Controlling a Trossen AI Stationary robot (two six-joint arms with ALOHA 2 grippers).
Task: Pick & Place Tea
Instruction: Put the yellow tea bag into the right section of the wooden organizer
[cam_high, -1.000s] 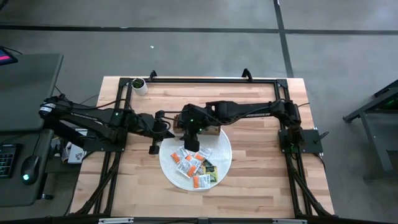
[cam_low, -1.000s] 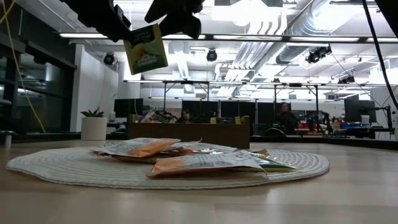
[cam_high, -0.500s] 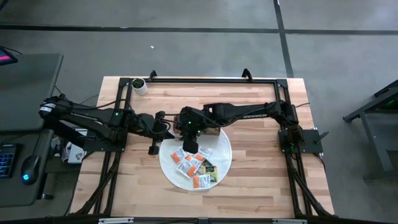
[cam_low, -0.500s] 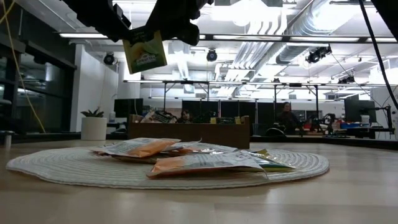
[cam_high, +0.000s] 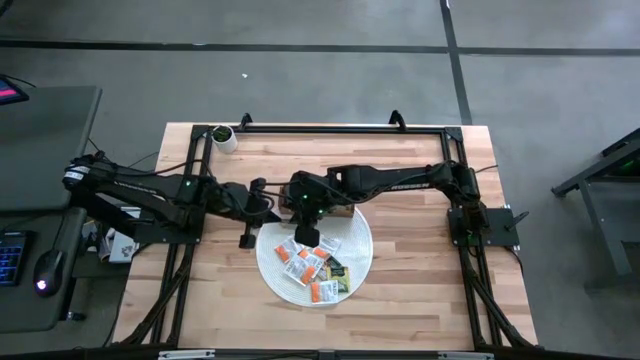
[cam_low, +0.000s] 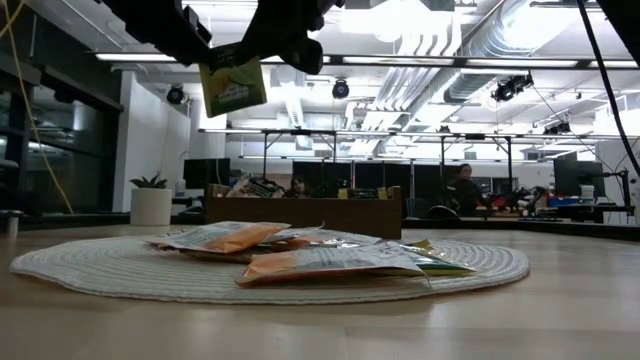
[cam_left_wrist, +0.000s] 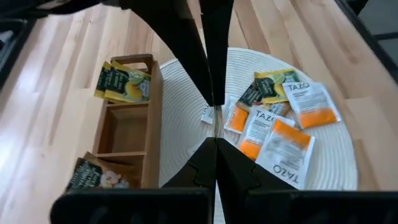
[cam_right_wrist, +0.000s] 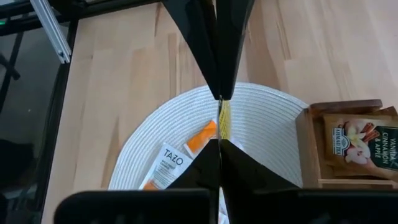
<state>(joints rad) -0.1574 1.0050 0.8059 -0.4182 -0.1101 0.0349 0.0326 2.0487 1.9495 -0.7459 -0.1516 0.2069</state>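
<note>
Right gripper (cam_right_wrist: 219, 109), which I drive remotely, is clenched on the yellow edge of a green-and-yellow tea packet (cam_low: 232, 85), raised well above the white woven mat (cam_low: 90, 270). Left gripper (cam_left_wrist: 214, 121) is likewise pinched shut on the same packet, which I see edge-on between its fingers. Remaining tea packets (cam_low: 330, 262), orange, white and green, lie piled on the mat. Behind it stands the wooden tray (cam_left_wrist: 153, 124), with packets in both end compartments and its middle one bare.
</note>
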